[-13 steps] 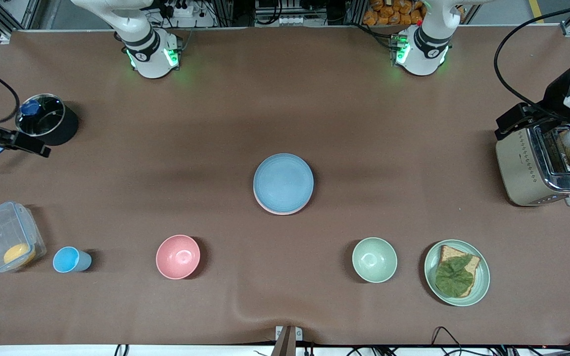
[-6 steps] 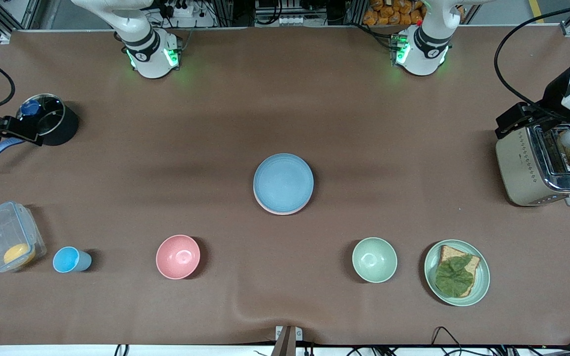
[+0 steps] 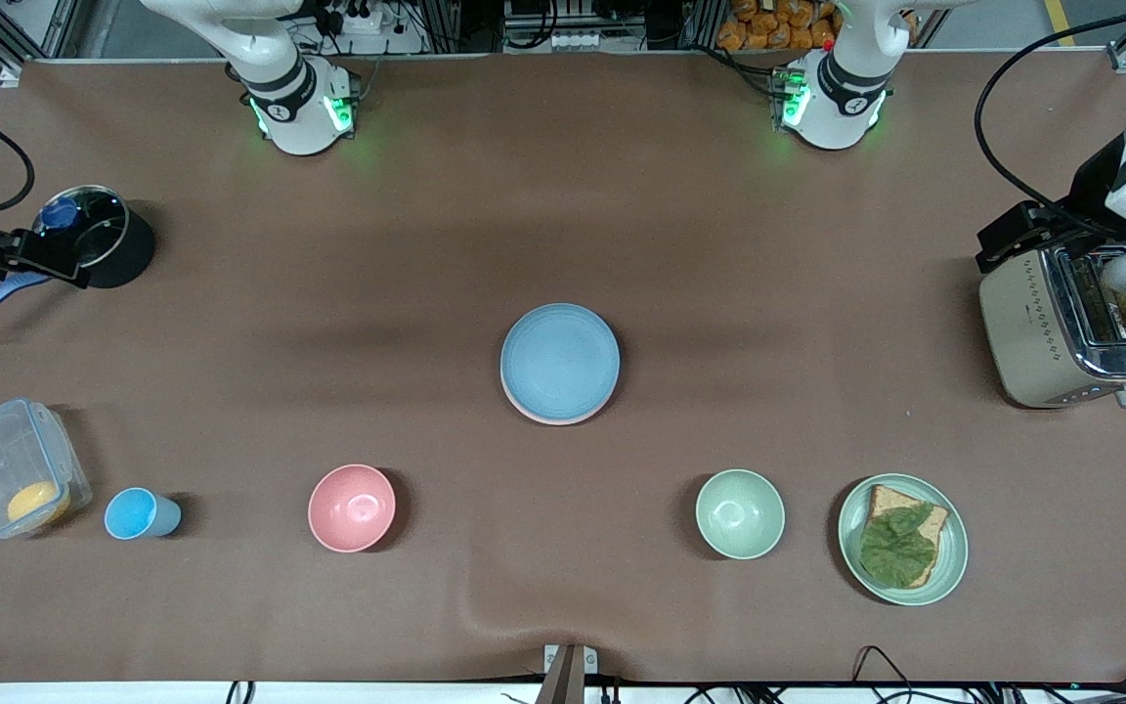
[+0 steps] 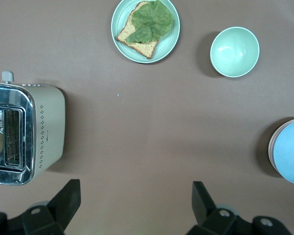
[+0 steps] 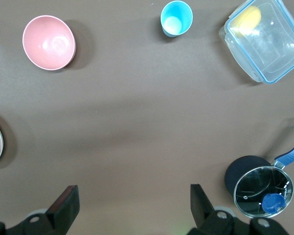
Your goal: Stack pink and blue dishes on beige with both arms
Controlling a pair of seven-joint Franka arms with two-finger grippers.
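Note:
The light blue dish (image 3: 560,360) lies in the middle of the table on top of the pink dish (image 3: 522,410), of which only a thin rim shows. The same stack sits at the edge of the left wrist view as the blue dish (image 4: 291,152). The beige dish is hidden. My left gripper (image 4: 135,198) hangs open and empty by the toaster at the left arm's end of the table. My right gripper (image 5: 133,200) hangs open and empty by the black pot at the right arm's end. Both are well away from the stack.
A toaster (image 3: 1061,332) holds bread. Nearer the front camera stand a green plate with bread and a leaf (image 3: 903,540), a green bowl (image 3: 740,513), a pink bowl (image 3: 352,507), a blue cup (image 3: 138,514) and a clear box (image 3: 11,469). A lidded black pot (image 3: 94,235) has a blue handle.
The right arm's hand has drifted away from the front camera toward the pot, uncovering more of the pot's blue handle. The left arm's hand has barely shifted. The dishes have not moved.

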